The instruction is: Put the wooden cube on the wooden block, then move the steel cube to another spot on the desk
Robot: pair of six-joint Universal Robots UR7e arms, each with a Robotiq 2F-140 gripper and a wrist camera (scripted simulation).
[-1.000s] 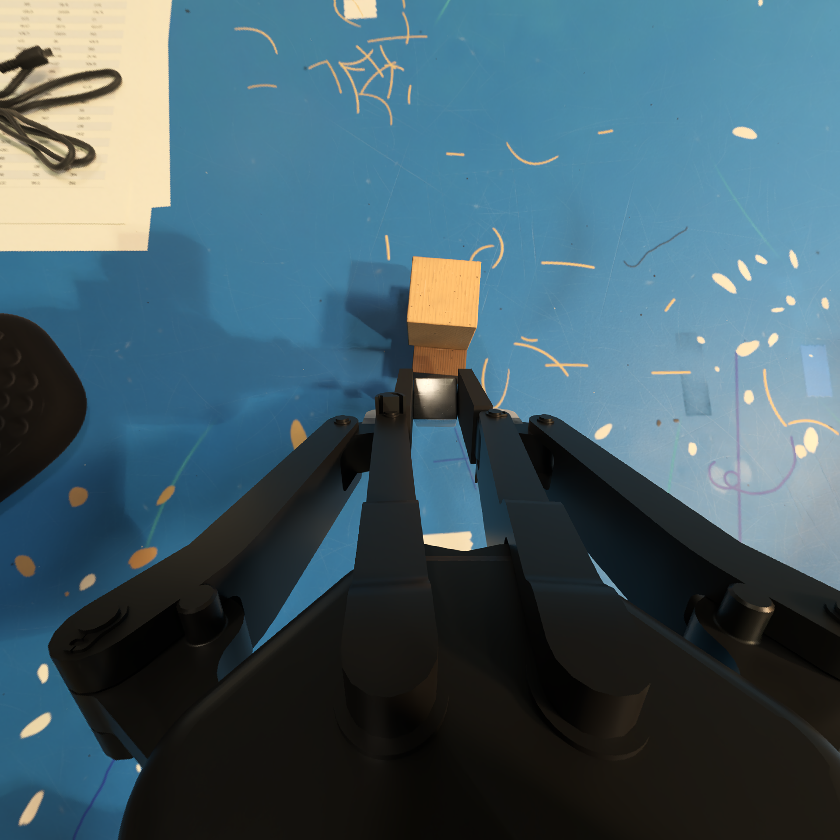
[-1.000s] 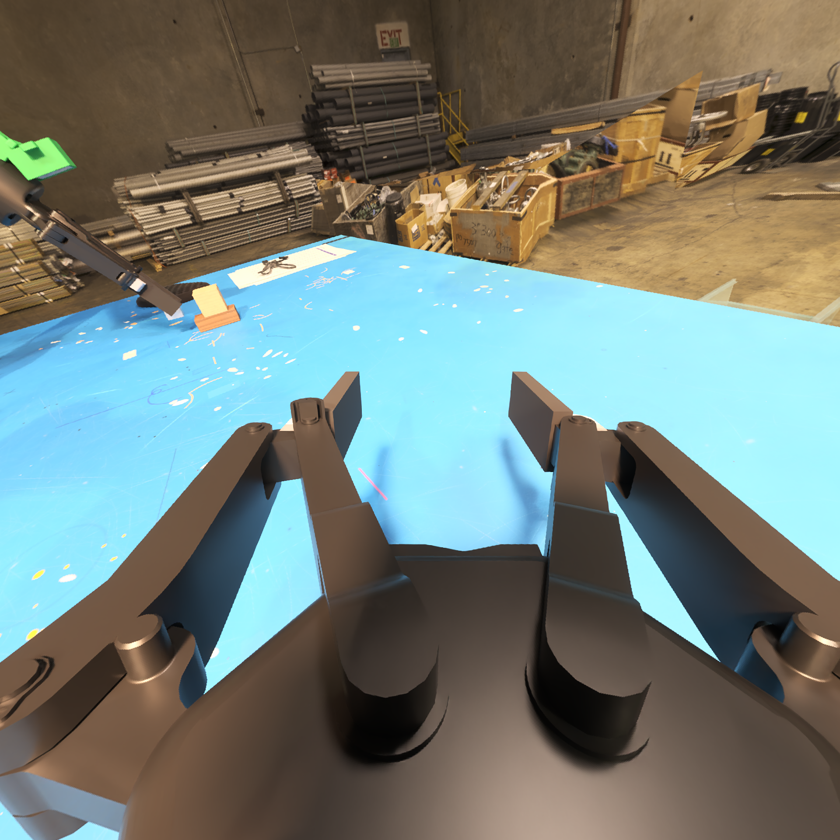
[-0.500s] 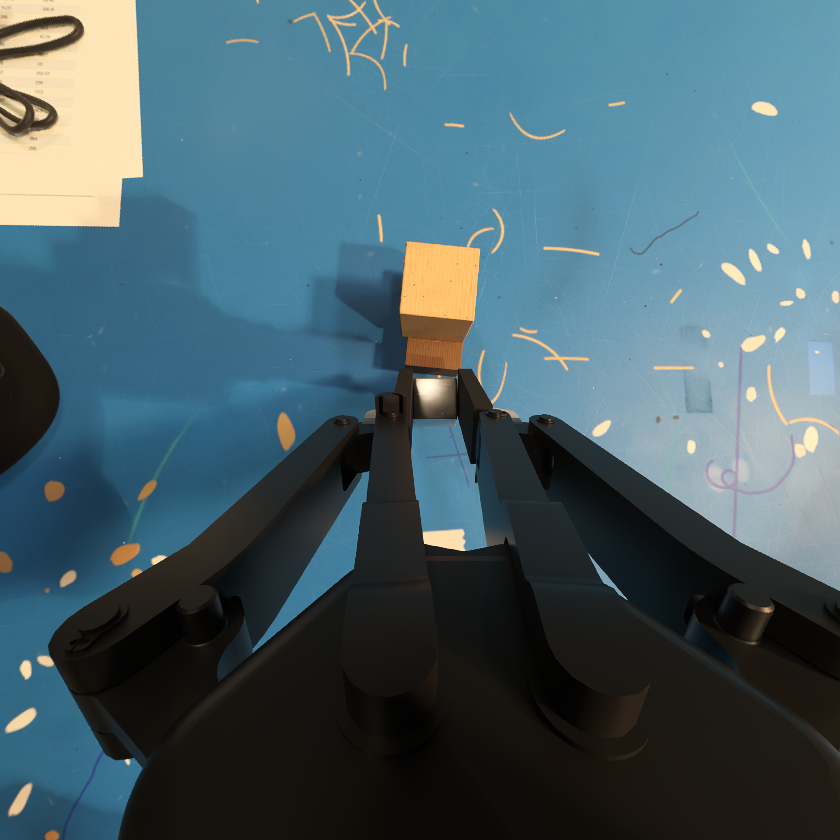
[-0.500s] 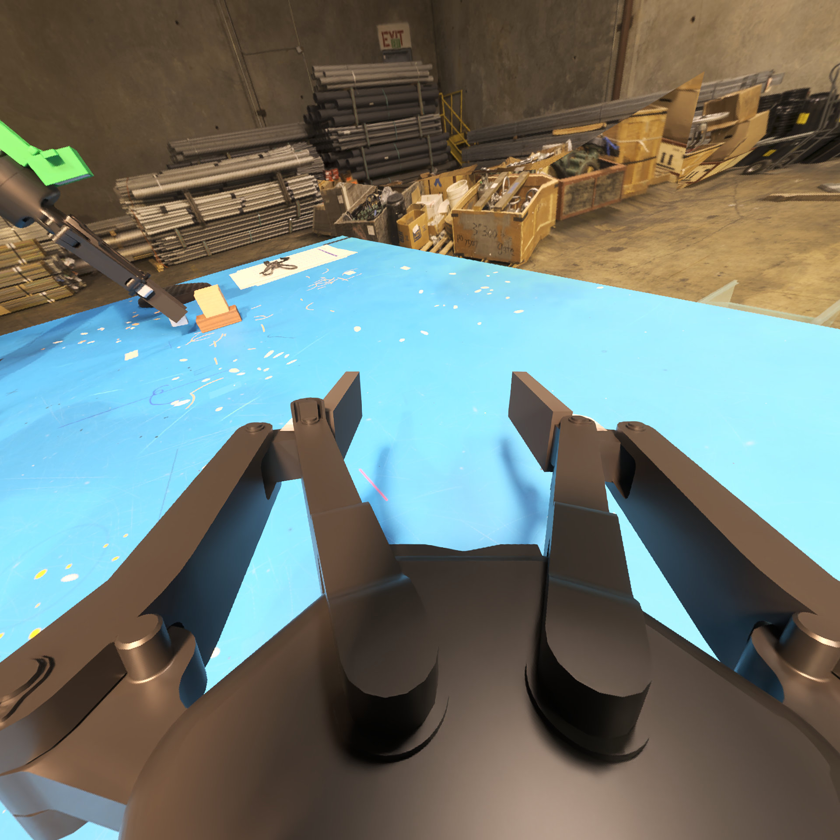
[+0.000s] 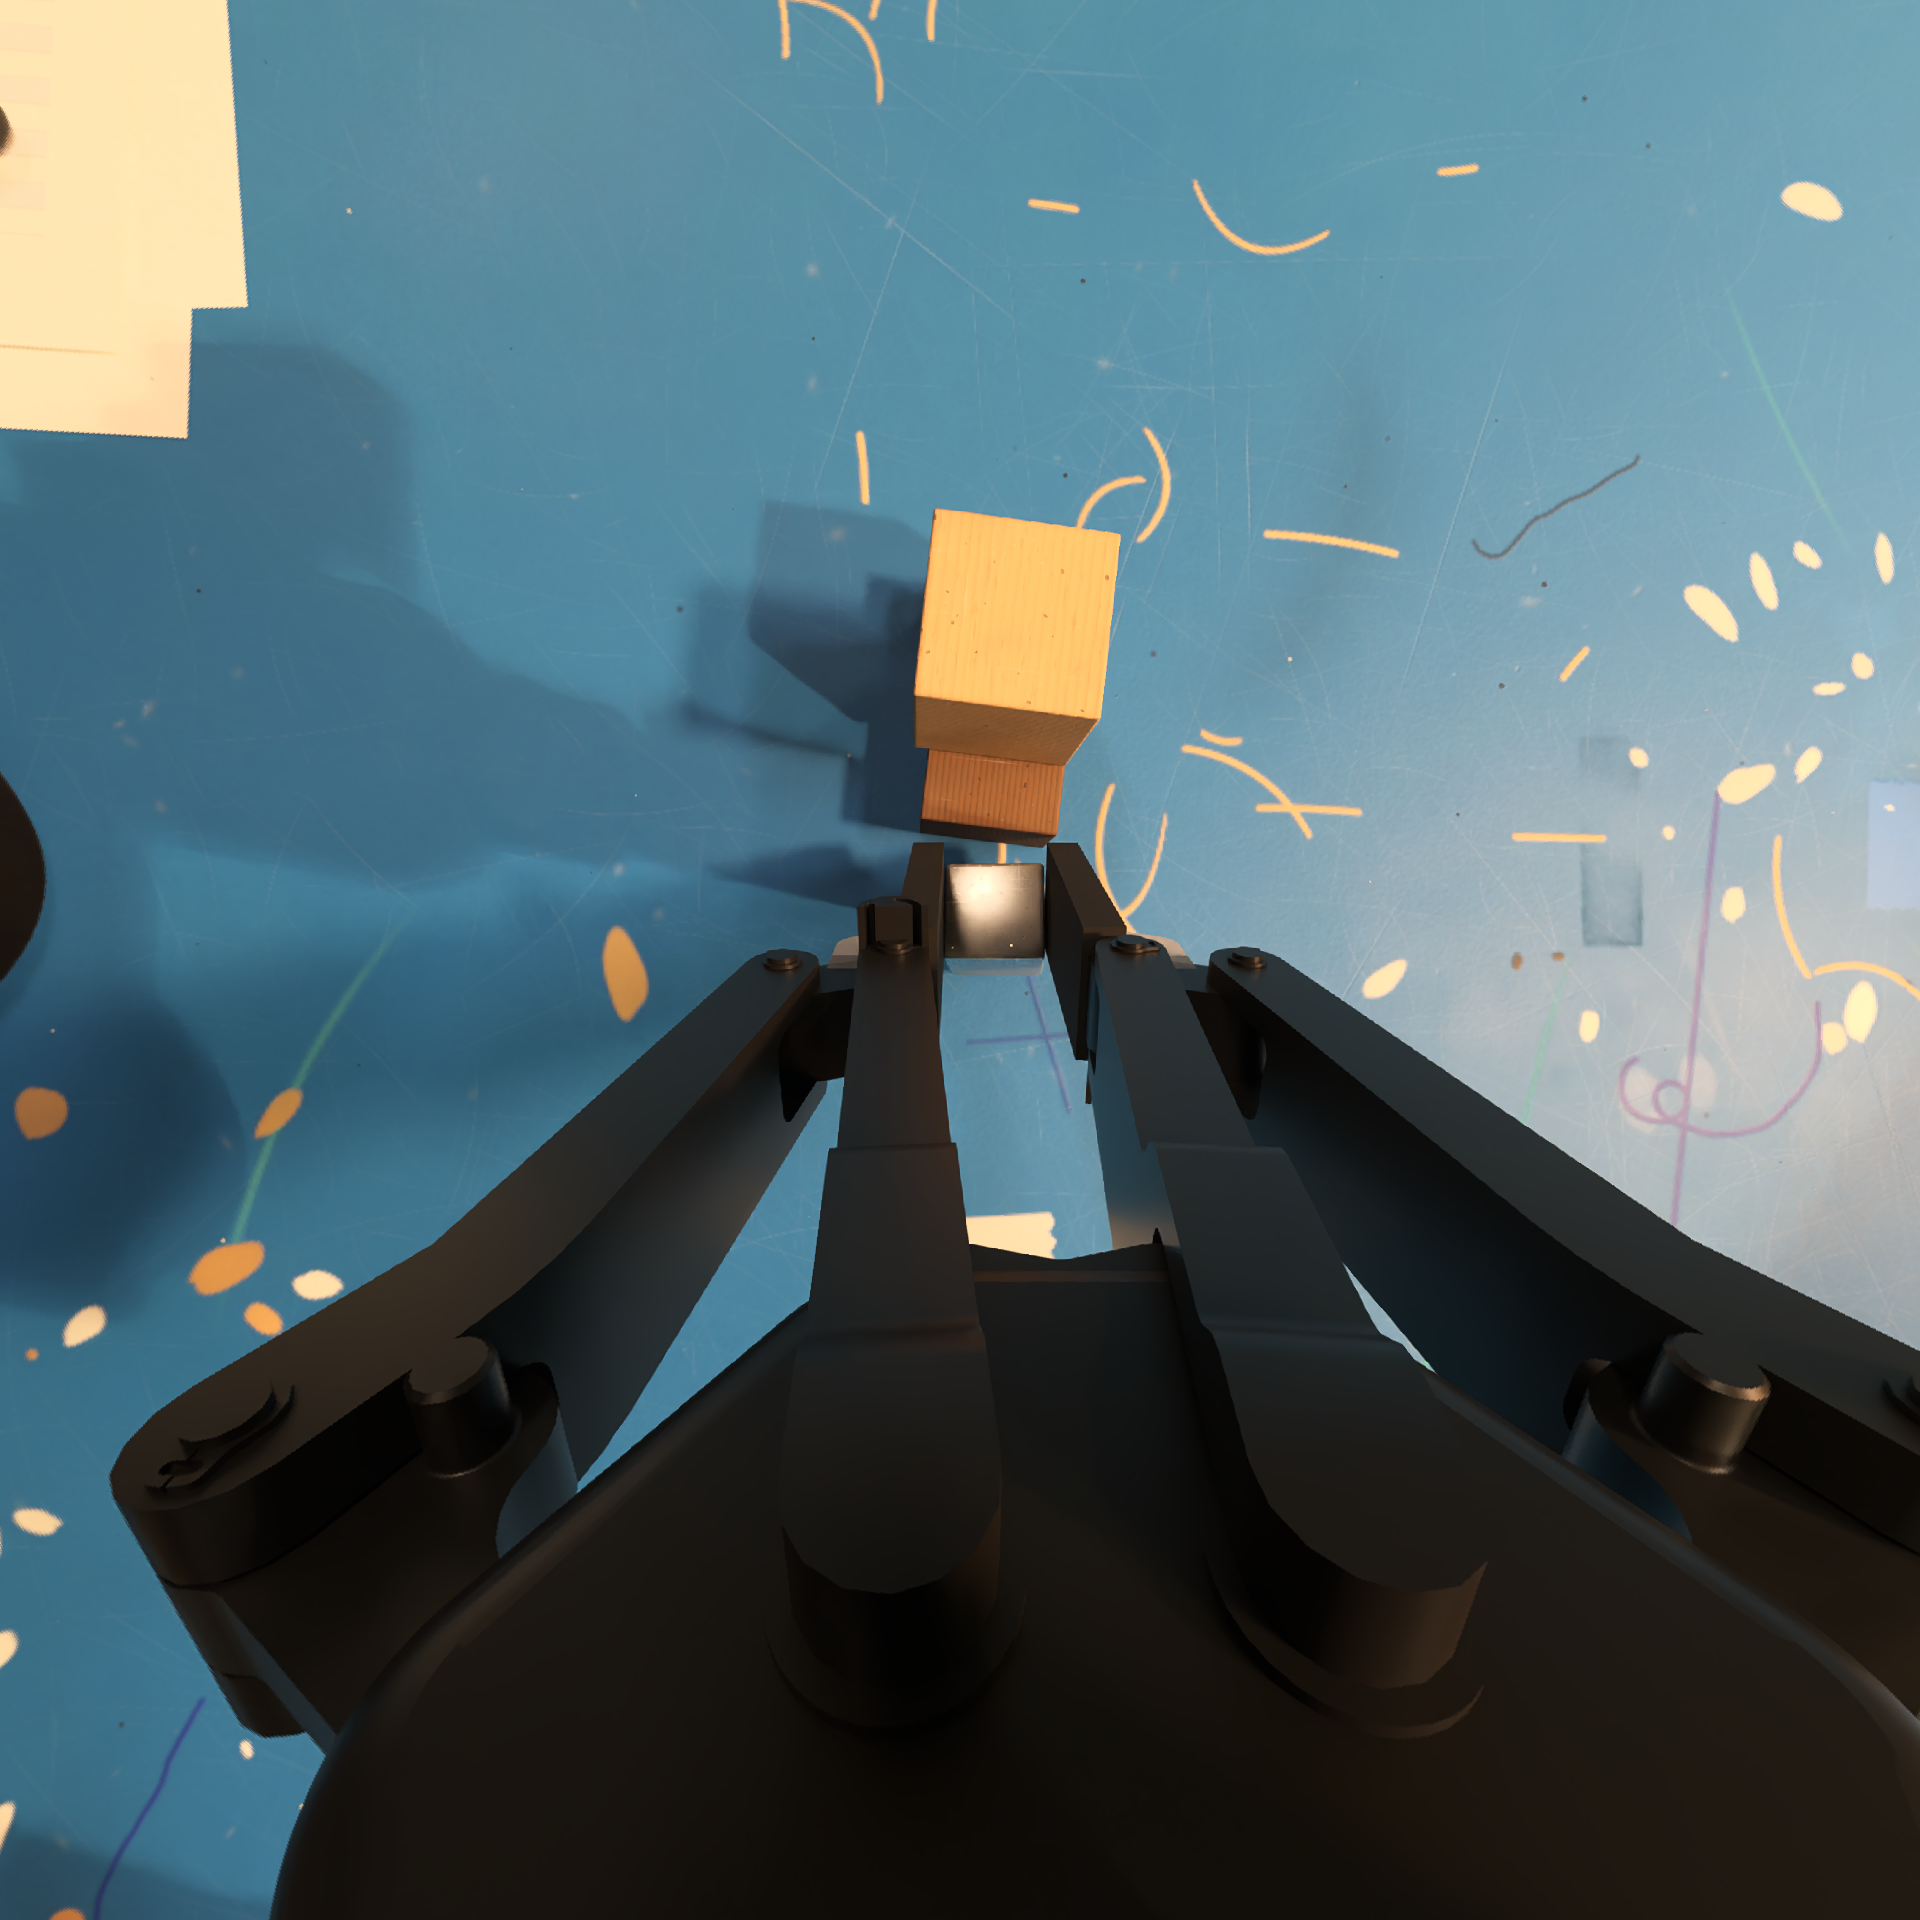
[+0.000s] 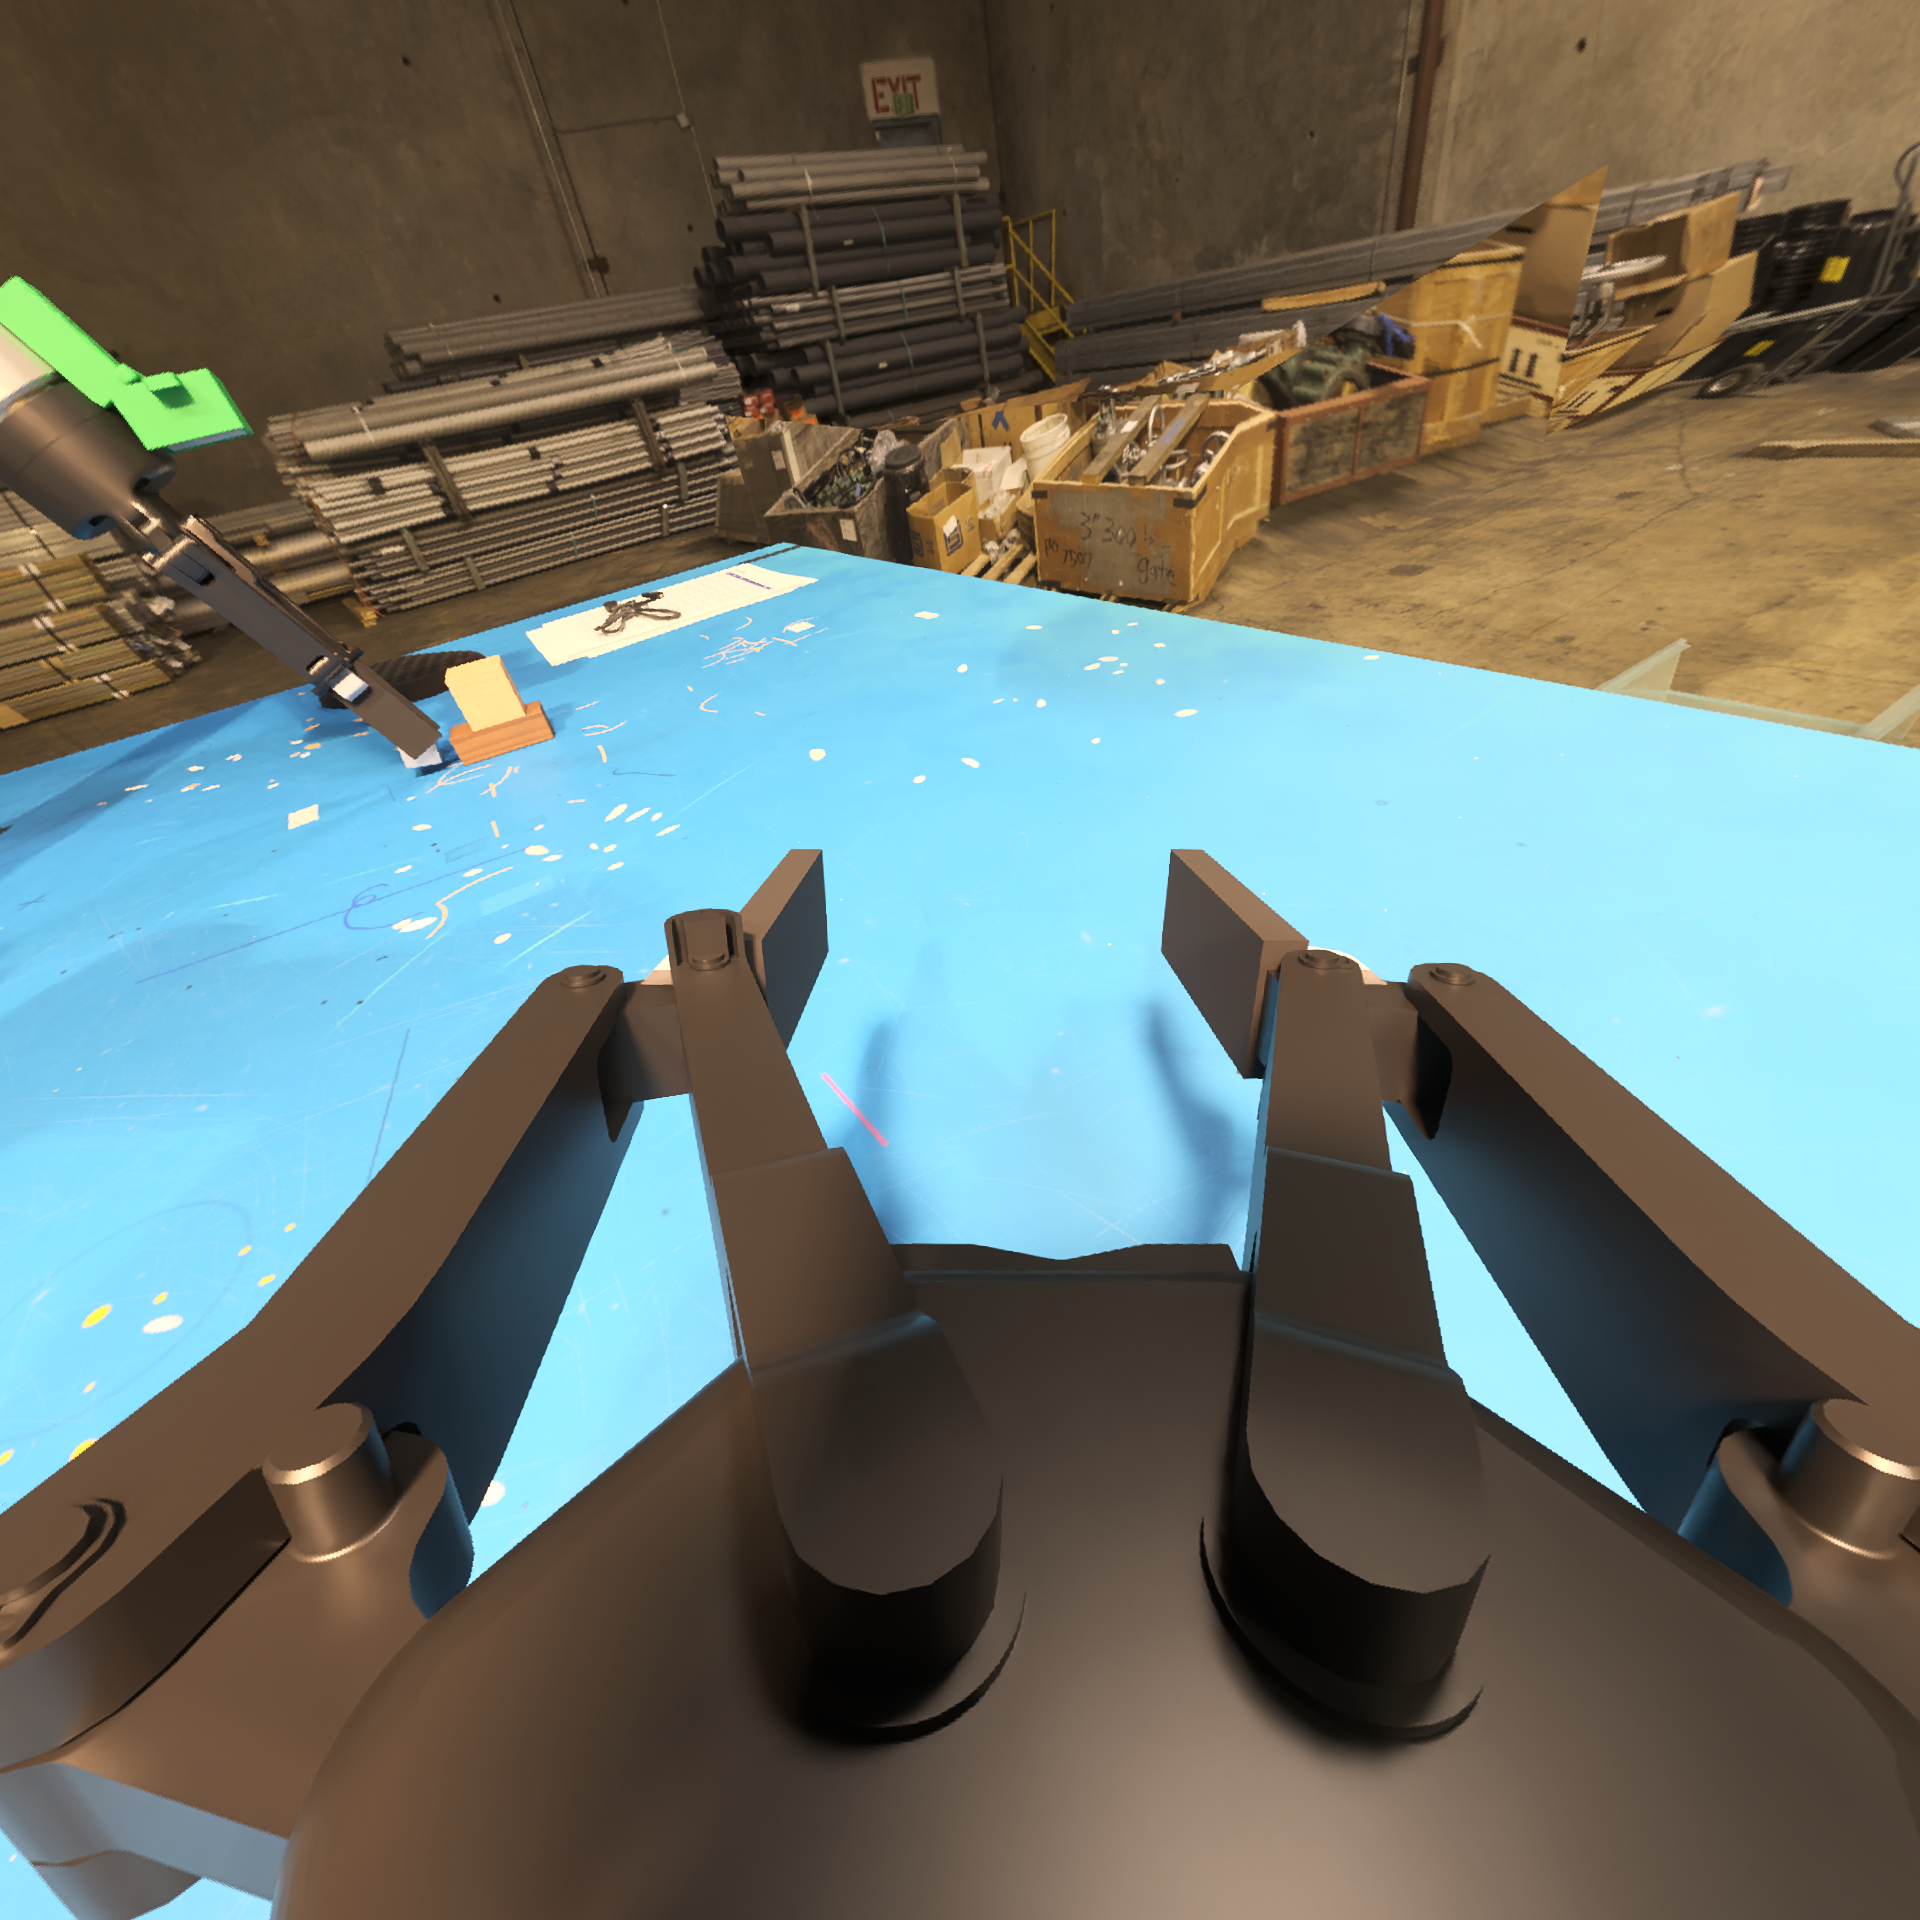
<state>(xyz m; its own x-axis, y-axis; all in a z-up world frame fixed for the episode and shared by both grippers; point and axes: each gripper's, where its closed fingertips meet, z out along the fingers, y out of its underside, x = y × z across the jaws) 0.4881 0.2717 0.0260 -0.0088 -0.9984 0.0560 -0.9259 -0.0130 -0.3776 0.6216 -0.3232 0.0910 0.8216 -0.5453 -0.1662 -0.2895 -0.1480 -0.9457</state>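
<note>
The pale wooden cube rests on the darker wooden block on the blue desk. My left gripper is shut on the shiny steel cube, right in front of the block's near end and low at the desk. In the right wrist view the stack, cube on block, sits far left, with the left gripper and the steel cube beside it. My right gripper is open and empty above the bare desk.
White paper sheets lie at the desk's far left, with a black cable on them in the right wrist view. A black rounded object sits at the left edge. Beyond the desk are stacked pipes and crates.
My left gripper, holding the steel cube, has moved down and toward the stack; the paper and black object slid toward the edge of the left wrist view. The right gripper has not moved.
</note>
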